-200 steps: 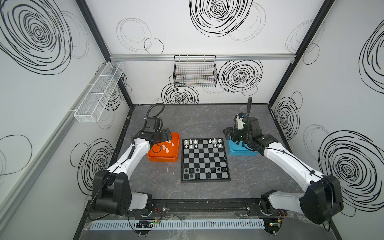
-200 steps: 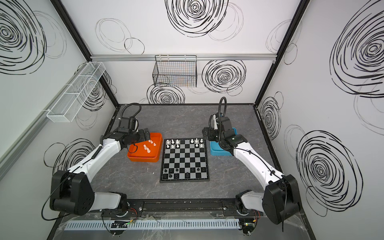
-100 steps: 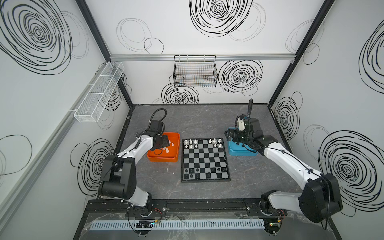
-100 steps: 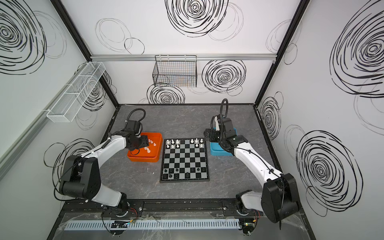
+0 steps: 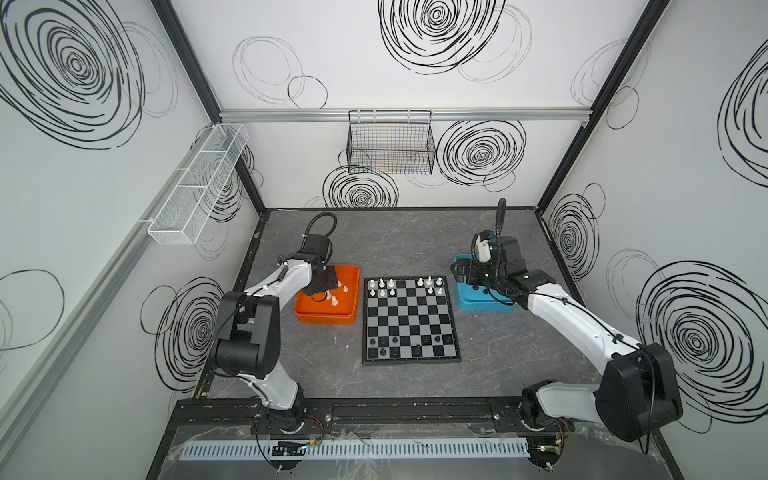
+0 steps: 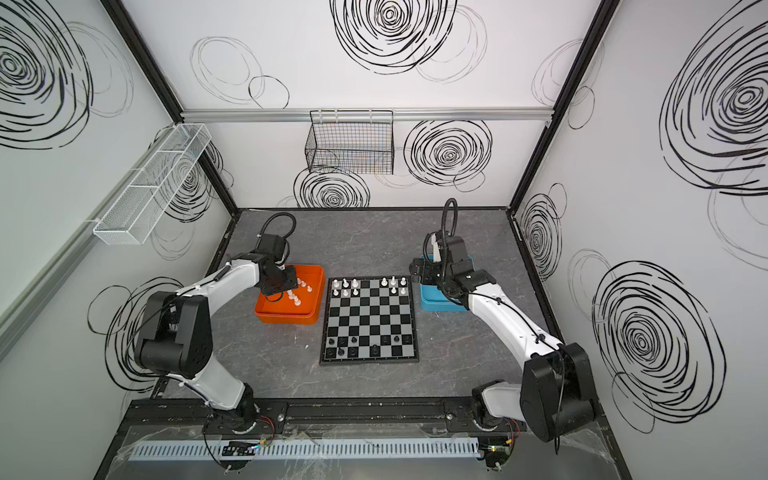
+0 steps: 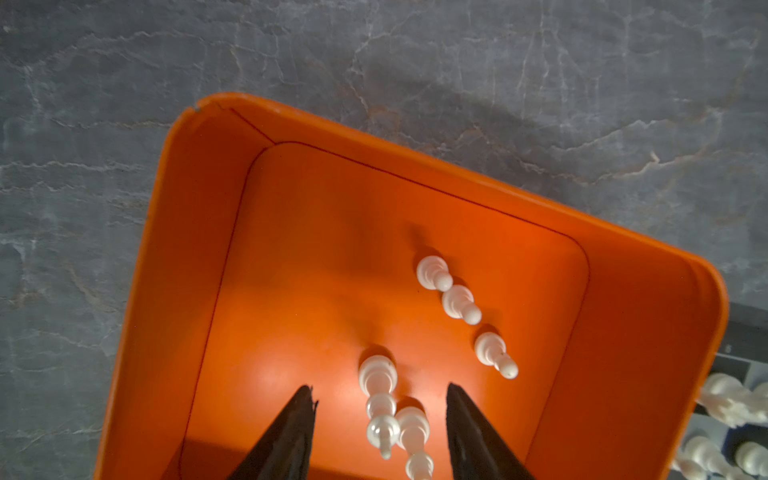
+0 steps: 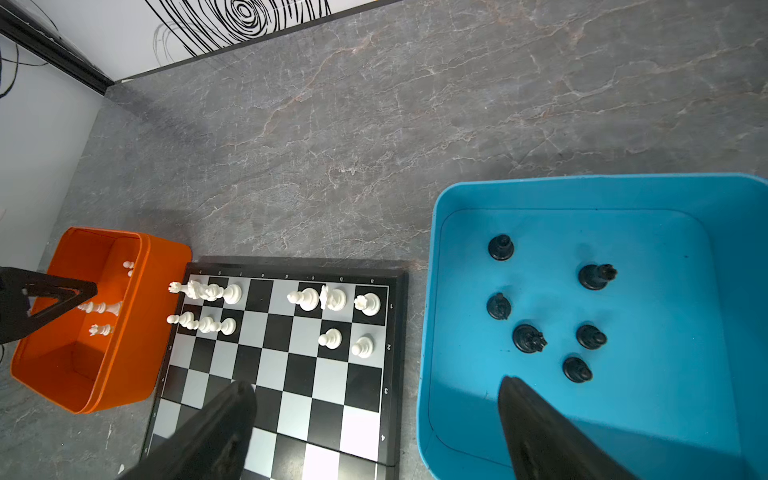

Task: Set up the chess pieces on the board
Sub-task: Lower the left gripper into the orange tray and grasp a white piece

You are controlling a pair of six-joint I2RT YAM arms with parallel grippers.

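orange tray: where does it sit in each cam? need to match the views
Top view: orange tray just left of the board.
Top view: orange tray in the same spot, left of the board.
Left wrist: orange tray fills most of the frame, white pieces inside.
Right wrist: orange tray across the board from the blue tray.
Shared landmark: the board's white-piece end beside the orange tray.

Right gripper [image 8: 374, 384] jaws wide apart, empty: one finger over the board [image 8: 291, 374], other over the blue tray [image 8: 582, 180]. Six black chess pieces [image 8: 528, 338] sit in that tray. White chess pieces [image 8: 307, 299] on ranks 1 and 2, a few in the orange tray [image 8: 137, 353].
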